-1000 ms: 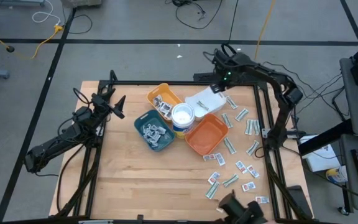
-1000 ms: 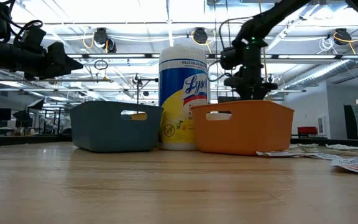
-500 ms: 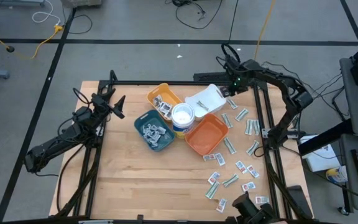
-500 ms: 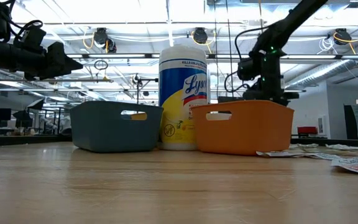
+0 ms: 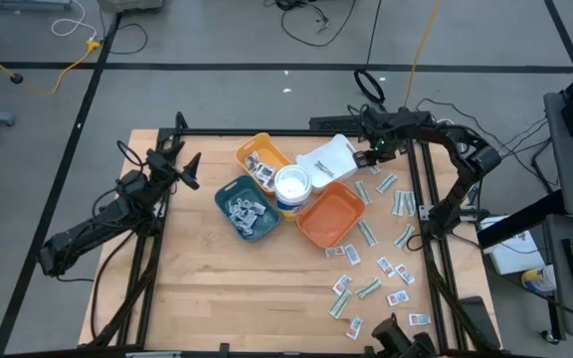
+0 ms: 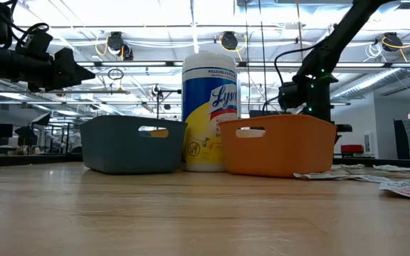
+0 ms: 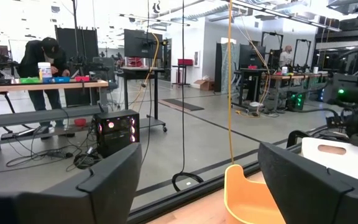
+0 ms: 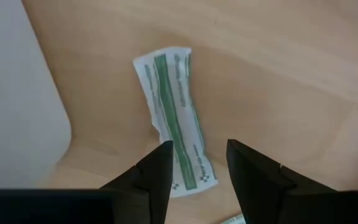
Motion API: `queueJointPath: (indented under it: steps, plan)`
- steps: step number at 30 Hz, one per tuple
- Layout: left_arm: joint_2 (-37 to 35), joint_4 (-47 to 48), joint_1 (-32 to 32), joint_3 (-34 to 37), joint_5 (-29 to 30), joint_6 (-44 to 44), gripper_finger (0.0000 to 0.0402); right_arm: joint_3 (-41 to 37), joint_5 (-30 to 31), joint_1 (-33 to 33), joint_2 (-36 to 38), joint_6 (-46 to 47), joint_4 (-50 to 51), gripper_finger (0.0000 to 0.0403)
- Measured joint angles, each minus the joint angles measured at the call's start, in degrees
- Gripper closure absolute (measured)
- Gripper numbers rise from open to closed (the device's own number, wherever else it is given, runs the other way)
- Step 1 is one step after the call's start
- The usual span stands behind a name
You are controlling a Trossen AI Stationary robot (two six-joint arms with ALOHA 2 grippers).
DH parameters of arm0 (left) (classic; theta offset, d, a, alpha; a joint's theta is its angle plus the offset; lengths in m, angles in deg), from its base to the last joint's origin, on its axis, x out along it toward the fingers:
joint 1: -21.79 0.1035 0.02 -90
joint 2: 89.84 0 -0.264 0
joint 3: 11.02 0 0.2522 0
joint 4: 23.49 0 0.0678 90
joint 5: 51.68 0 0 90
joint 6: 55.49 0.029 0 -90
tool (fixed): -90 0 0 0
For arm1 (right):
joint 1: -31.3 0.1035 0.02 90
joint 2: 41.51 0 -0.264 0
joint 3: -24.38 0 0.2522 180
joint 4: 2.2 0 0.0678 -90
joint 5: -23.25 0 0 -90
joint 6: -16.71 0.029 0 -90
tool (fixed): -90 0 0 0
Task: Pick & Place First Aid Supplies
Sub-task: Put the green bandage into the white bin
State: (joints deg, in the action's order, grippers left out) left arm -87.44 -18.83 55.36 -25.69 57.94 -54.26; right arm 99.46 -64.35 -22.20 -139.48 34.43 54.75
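The first aid supplies are small flat packets scattered on the right part of the table point(image 5: 386, 267). One green-white strip point(image 8: 174, 118) lies flat on the wood beside the white tray point(image 5: 326, 159). My right gripper point(image 5: 375, 149) points down over that strip, open; its fingertips point(image 8: 197, 168) stand over the strip's nearer end without touching it. My left gripper point(image 5: 185, 169) waits raised at the table's left, open point(image 7: 197, 186), with nothing between its fingers.
A yellow tray point(image 5: 262, 154), a blue-grey tray point(image 5: 247, 211) holding packets, an orange tray point(image 5: 332, 215) and a white round tub point(image 5: 292, 184) cluster at mid-table. More strips lie near the right edge point(image 5: 399, 202). The near left of the table is bare wood.
My right gripper has gone from above the white tray toward the table's right edge and down, and now hangs low over the strip beside the tray.
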Motion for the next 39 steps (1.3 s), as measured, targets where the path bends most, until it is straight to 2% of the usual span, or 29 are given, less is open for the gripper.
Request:
queueJointPath:
  steps: [4,12,15,21,28,33,39]
  plan:
    - [0.0,0.0,0.0,0.0,0.0,0.0,0.0086,-2.3,-2.8,0.0,0.0,0.0,-3.5,0.0259]
    - [0.0,0.0,0.0,0.0,0.0,0.0,0.0086,-3.5,-2.9,0.3,0.1,0.2,-5.2,0.0271]
    - [0.0,0.0,0.0,0.0,0.0,0.0,0.0079,-3.7,-2.8,0.3,0.1,0.5,-5.2,0.0300]
    - [0.0,0.0,0.0,0.0,0.0,0.0,0.0069,-5.4,-2.4,0.7,0.4,1.3,-5.6,0.0392]
    - [0.0,0.0,0.0,0.0,0.0,0.0,0.0078,-6.0,4.7,1.1,7.9,3.0,-3.8,0.0399]
    - [0.0,0.0,0.0,0.0,0.0,0.0,0.0088,-4.7,5.5,1.1,12.6,3.1,0.7,0.0401]
    - [0.0,0.0,0.0,0.0,0.0,0.0,0.0089,-3.5,6.1,1.0,14.8,3.2,2.8,0.0402]
